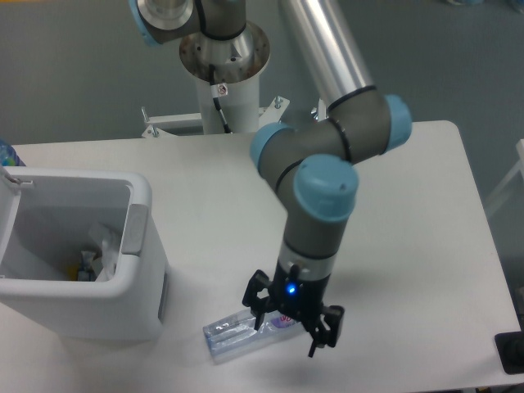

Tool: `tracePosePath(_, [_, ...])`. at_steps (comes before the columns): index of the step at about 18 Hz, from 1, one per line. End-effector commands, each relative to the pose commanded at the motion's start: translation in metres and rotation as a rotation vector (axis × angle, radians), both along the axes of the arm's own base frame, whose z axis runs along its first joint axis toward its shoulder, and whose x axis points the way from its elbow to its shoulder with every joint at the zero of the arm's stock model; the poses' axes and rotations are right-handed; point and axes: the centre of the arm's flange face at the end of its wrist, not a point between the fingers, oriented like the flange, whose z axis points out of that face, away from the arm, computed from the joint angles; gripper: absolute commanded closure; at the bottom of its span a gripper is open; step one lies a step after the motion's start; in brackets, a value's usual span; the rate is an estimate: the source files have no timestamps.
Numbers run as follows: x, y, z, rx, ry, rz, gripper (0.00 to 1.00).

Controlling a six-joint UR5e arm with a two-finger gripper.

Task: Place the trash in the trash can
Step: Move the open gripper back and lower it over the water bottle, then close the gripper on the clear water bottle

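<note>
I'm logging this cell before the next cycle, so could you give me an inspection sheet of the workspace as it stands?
Surface: white table, bare where visible.
Job's things: crushed clear bottle lying flat near the front edge; white trash can at left, crumpled paper already inside.
Clutter: nothing seen on the table; a small colourful item lies in the can.
Gripper: gripper down over the bottle's label end, fingers straddling it; fully open.
Cables: thin cable on the arm's pedestal.
Surroundings: grey floor; dark object at lower right.

The crushed clear bottle (233,336) lay on its side near the table's front edge. The white trash can (123,303) stood at the left edge, crumpled paper (105,252) inside.
</note>
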Motion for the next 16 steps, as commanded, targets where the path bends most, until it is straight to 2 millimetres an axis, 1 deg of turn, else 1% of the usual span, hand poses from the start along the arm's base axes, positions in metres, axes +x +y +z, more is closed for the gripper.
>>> tracePosePath(1, [0.000,0.002,0.002,-0.026,0.029,-0.019,0.00])
tracePosePath(4, [0.004,0.004,-0.004,-0.075,0.005,-0.034,0.00])
tracePosePath(6, [0.011,0.015,-0.012,-0.083,0.004,-0.050,0.00])
tracePosePath(7, [0.010,0.019,-0.017,-0.092,0.012,-0.052,0.00])
tracePosePath(9, [0.018,0.029,-0.022,-0.103,0.020,-0.066,0.00])
tracePosePath(16, [0.042,0.042,-0.033,-0.120,0.012,-0.092,0.00])
